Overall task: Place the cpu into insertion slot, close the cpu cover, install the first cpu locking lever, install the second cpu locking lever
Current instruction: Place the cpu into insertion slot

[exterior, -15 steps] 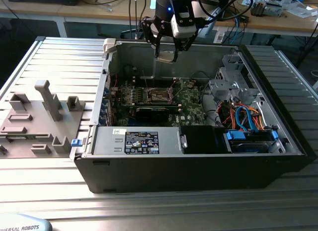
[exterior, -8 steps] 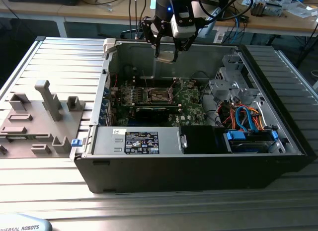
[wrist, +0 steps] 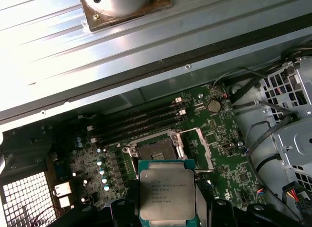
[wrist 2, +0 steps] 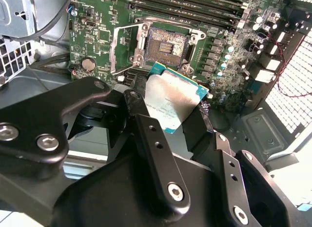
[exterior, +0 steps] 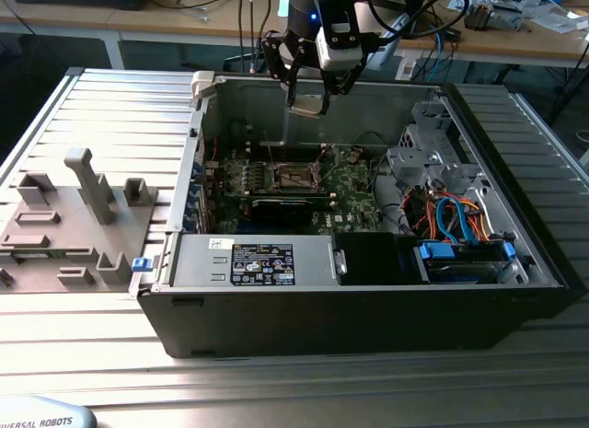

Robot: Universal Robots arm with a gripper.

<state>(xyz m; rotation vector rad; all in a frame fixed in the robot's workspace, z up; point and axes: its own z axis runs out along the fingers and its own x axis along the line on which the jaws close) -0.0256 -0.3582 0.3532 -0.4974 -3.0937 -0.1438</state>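
While the gripper (wrist 2: 168,114) pinches the cpu (wrist: 167,193) by two opposite edges between its black fingers (wrist 2: 139,114), the chip hangs in the air with its dull silver top turned toward the first wrist view, held above the green motherboard (wrist: 224,154) and touching nothing else. Below it, in both wrist views, the insertion slot (wrist: 155,150) lies bare, a dark square recess with a metal rim. The cpu cover (wrist: 199,148) is swung open to one side, just beside the slot, its square window frame clear of the recess. Past the slot run the long black memory slots (wrist: 141,122). In the exterior view the arm reaches down into the open computer case (exterior: 368,322), which lies on its side on the ribbed metal counter (exterior: 368,382); a grey fixture tray (exterior: 64,225) sits to the exterior view's left of the case.
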